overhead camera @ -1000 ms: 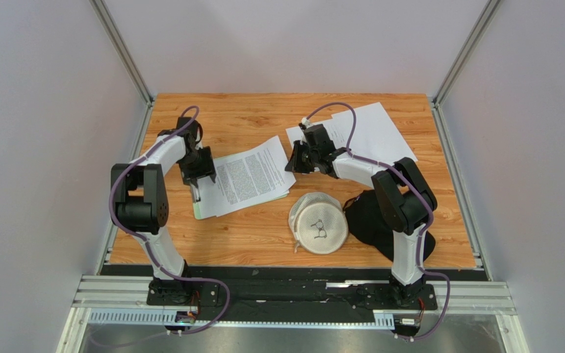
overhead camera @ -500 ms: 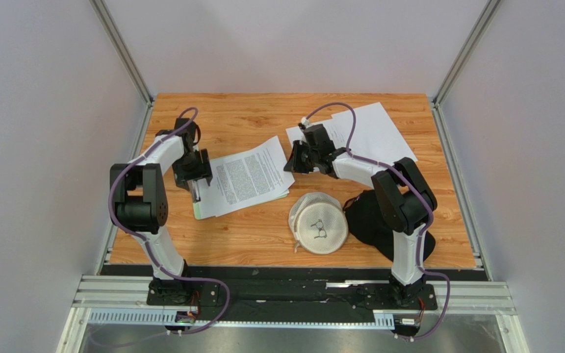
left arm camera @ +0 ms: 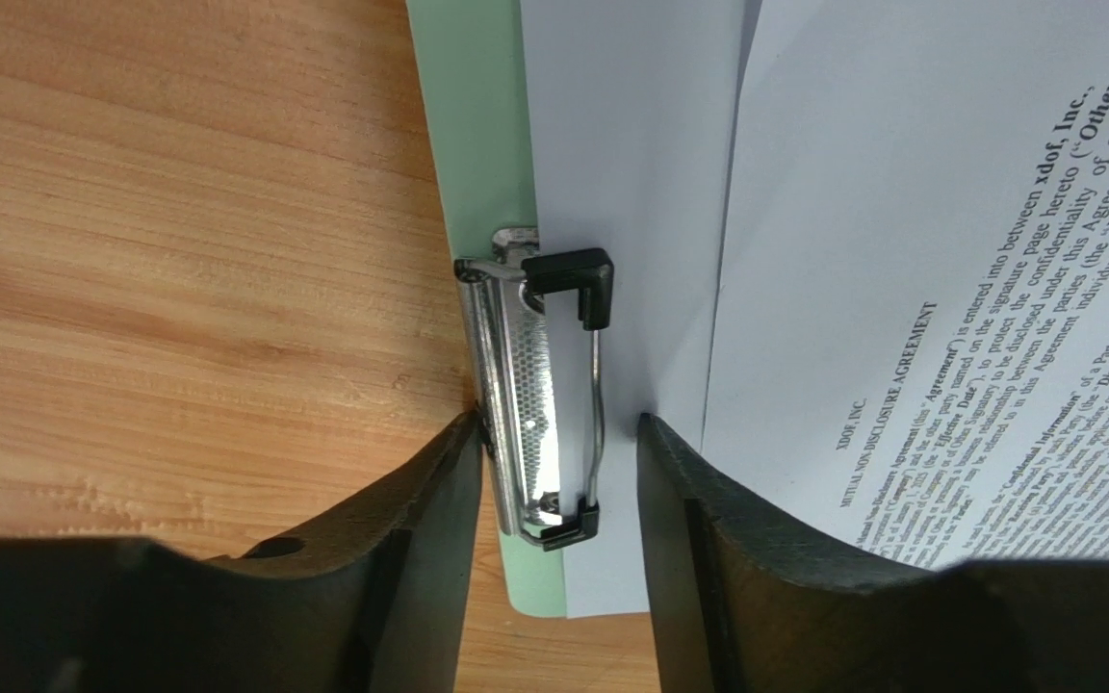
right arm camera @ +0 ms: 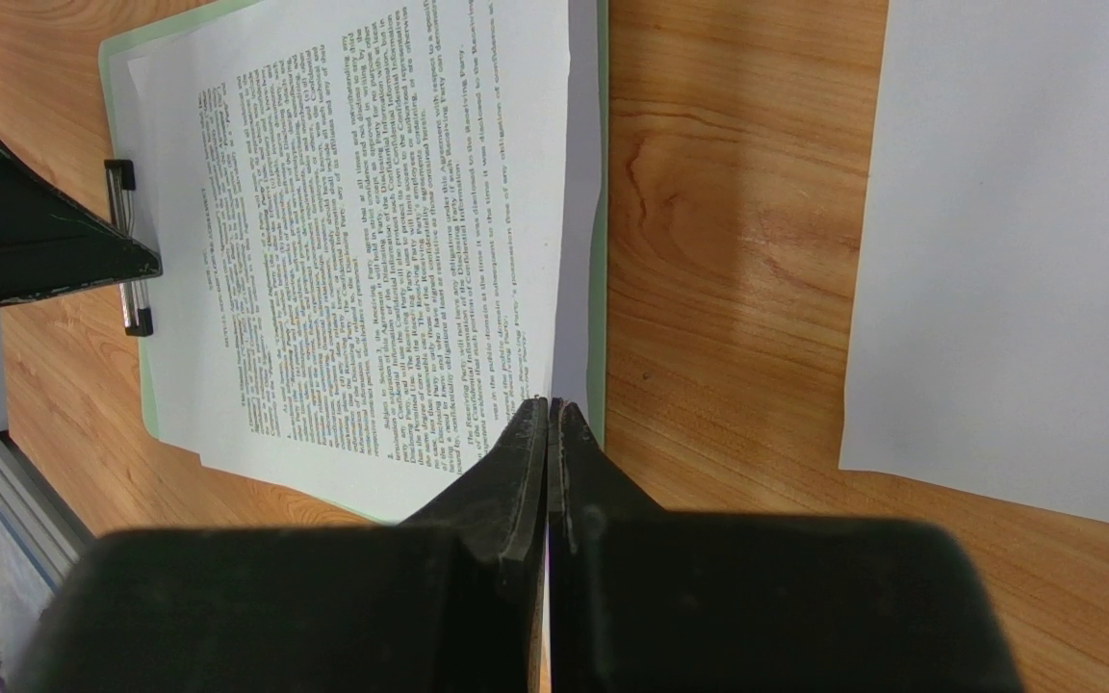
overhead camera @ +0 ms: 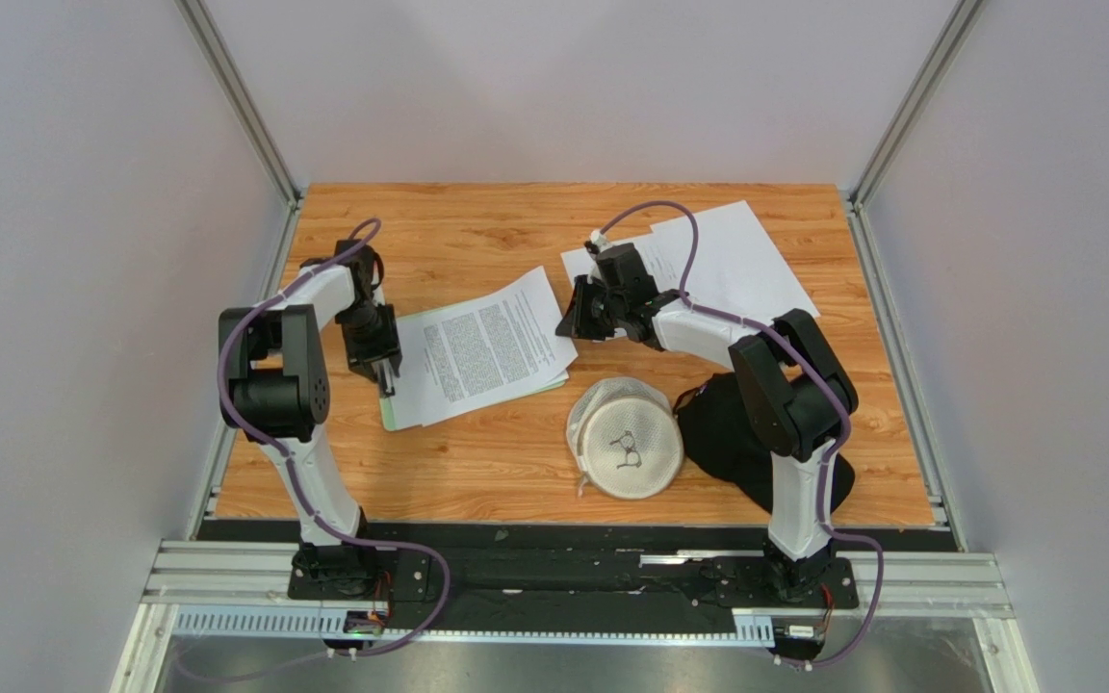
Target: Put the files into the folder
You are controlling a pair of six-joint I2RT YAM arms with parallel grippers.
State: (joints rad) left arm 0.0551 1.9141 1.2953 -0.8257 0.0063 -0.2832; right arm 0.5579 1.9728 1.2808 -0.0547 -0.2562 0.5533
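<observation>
Left of centre in the overhead view, the green folder (overhead camera: pixel 390 420) lies flat on the wooden table (overhead camera: pixel 503 462), nearly covered by printed sheets (overhead camera: pixel 488 347). More sheets lie at the upper right, well apart from it.

The left gripper (left arm camera: pixel 561 426) stands partly open, its jaws astride the metal clip (left arm camera: pixel 524 383) on the folder's left short edge. One jaw touches the clip from the wood side and the other rests on the paper just beside it, so nothing is clamped. The right gripper (right arm camera: pixel 549 407) is fully closed, its tips at the right edge of the top printed page. Whether it nips that page I cannot tell.

Paper like this is light, limp and slick, and would likely slide or buckle if pushed, so a pinch at a free edge or corner looks best. The folder looks stiff. Its clip is probably sprung and wants squeezing at the lever end to let the pages under.
</observation>
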